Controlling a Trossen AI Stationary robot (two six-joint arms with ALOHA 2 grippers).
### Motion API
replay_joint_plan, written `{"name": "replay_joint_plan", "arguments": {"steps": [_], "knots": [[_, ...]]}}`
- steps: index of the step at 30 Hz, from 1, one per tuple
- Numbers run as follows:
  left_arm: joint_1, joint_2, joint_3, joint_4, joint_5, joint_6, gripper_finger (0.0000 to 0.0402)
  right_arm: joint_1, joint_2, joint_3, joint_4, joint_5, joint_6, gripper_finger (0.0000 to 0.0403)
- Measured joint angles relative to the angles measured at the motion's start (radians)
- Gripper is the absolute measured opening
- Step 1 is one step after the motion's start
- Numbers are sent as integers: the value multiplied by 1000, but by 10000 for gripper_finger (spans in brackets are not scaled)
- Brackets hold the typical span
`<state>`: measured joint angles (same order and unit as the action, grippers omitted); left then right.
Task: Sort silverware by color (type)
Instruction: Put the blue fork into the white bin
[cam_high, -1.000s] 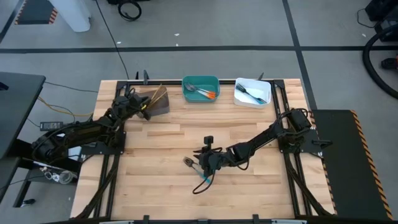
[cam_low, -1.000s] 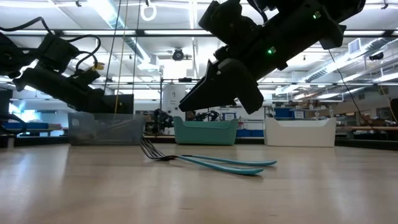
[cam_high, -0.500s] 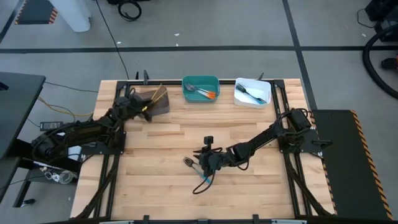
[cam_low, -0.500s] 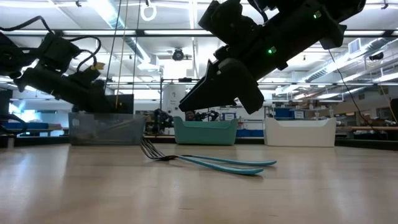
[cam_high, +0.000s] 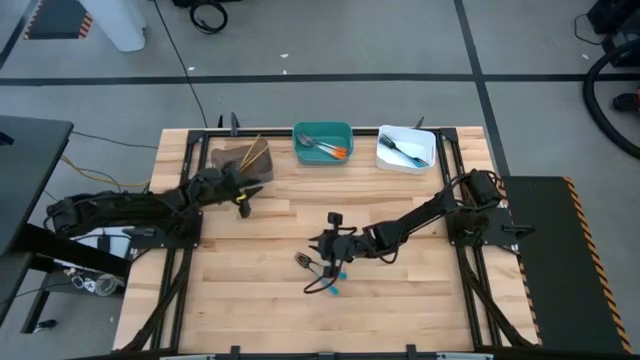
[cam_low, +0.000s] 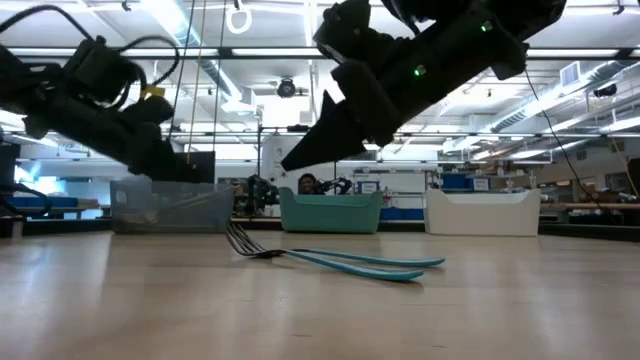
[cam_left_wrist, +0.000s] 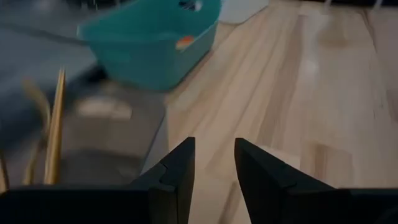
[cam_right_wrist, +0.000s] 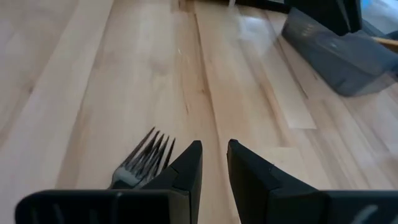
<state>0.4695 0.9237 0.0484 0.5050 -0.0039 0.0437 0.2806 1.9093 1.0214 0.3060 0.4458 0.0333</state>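
Grey bin (cam_high: 243, 160), teal bin (cam_high: 322, 141), white bin (cam_high: 406, 148)

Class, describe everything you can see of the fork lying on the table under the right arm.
The fork lies flat on the wooden table, tines dark metal and slightly upturned, handle teal-blue. A second teal-handled piece lies against it. The right gripper hangs just above, not touching; its wrist view shows the tines beside its fingers.

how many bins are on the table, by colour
grey bin: 1
teal bin: 1
white bin: 1
total: 3
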Motion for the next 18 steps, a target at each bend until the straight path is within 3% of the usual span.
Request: {"name": "replay_joint_plan", "arguments": {"steps": [5, 18], "knots": [[-60, -1, 16, 5, -25, 144, 121, 0, -1, 0, 1, -2, -23, 83], [-77, -1, 18, 5, -26, 144, 121, -9, -1, 0, 5, 6, -86, 83]]}}
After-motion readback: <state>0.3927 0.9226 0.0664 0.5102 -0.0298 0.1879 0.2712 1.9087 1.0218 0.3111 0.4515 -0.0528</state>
